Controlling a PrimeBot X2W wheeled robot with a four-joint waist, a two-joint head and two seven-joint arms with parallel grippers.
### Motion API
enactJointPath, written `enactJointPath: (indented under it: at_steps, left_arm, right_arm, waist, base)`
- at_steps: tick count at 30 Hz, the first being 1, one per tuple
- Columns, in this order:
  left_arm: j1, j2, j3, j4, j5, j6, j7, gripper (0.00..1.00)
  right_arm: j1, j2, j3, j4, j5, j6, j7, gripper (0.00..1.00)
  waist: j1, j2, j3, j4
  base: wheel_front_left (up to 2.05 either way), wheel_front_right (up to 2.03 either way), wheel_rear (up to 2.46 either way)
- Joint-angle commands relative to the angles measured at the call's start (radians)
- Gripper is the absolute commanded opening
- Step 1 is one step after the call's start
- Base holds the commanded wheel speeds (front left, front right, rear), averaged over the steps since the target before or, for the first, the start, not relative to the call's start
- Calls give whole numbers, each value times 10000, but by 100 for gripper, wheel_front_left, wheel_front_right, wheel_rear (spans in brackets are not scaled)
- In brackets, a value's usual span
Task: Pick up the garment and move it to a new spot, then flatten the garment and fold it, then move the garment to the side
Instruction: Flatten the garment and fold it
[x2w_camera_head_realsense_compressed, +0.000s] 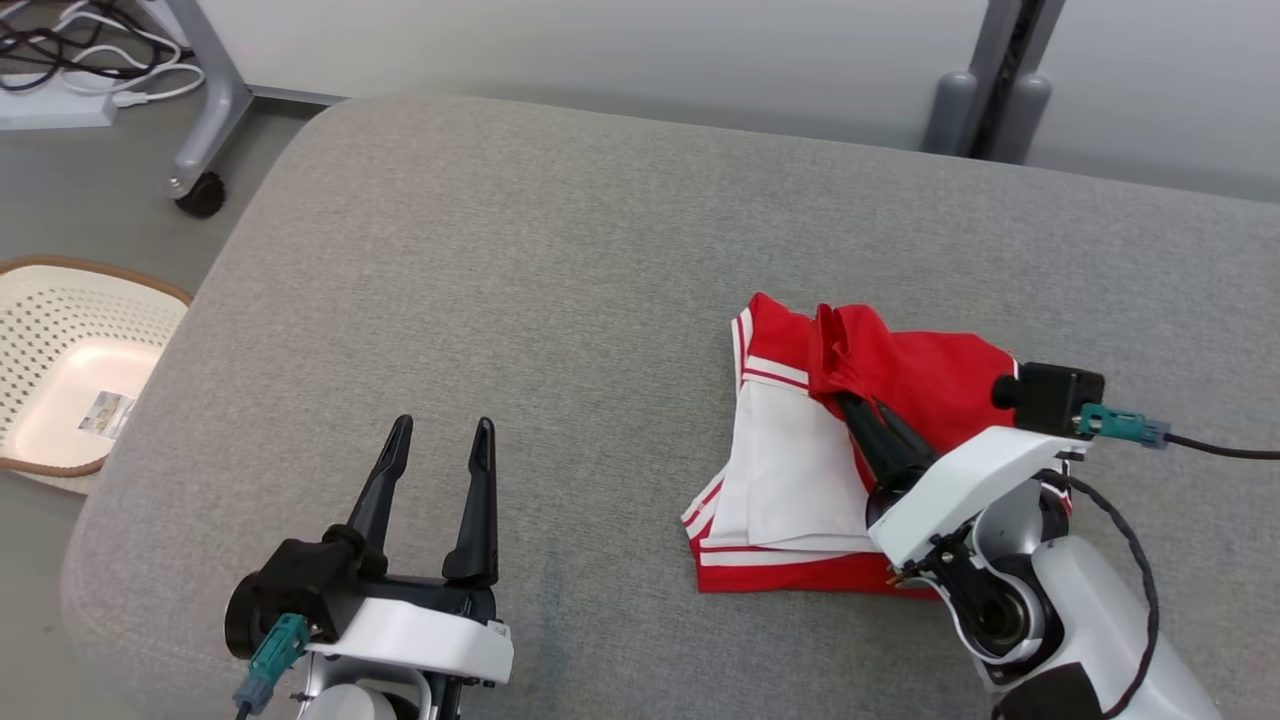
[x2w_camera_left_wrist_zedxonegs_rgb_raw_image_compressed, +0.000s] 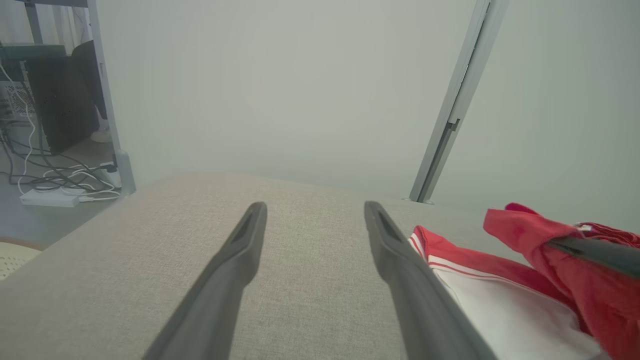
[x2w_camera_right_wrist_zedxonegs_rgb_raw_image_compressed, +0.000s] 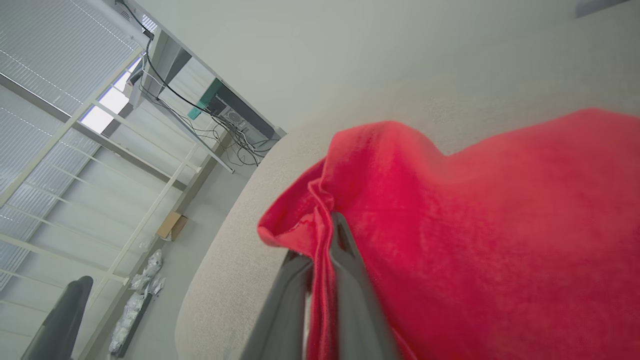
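**A:** What's furthest left?

**B:** A pale perforated basket (x2w_camera_head_realsense_compressed: 70, 310) on the floor (x2w_camera_head_realsense_compressed: 60, 190), just beside the rounded left edge of the grey padded surface (x2w_camera_head_realsense_compressed: 560, 300). Beyond it a grey frame leg ends in a black caster (x2w_camera_head_realsense_compressed: 200, 195), and a white power strip (x2w_camera_head_realsense_compressed: 50, 108) lies among cables.

**A:** And the left gripper?

**B:** The left gripper (x2w_camera_head_realsense_compressed: 443, 425) is at the lower left, above the surface. Its two dark fingers are spread wide with nothing between them, pointing away from the robot. They do not touch the surface below.

**A:** Where's the garment?

**B:** The garment (x2w_camera_head_realsense_compressed: 790, 470) is right of centre on the surface, well apart from the left gripper. It is red, with a white panel and white stripes along its edges. It lies in loose layers, with the red part bunched up at the top.

**A:** The right gripper?

**B:** The right gripper (x2w_camera_head_realsense_compressed: 850, 405) reaches in from the lower right and is closed narrow on a fold of the red cloth. In the right wrist view the fabric is pinched between the fingers (x2w_camera_right_wrist_zedxonegs_rgb_raw_image_compressed: 350, 280) and drapes to their right. In the left wrist view that fold stands raised above the white panel.
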Motion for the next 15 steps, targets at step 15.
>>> enactJointPath:
  at_steps: [15]
  left_arm:
    - [11,30,-171,-37,-225,100,-34,100]
  right_arm:
    - [-651,215,935,1845,-562,5,-881,0]
  waist:
    - [0,0,61,603]
  base:
    - [0,0,0]
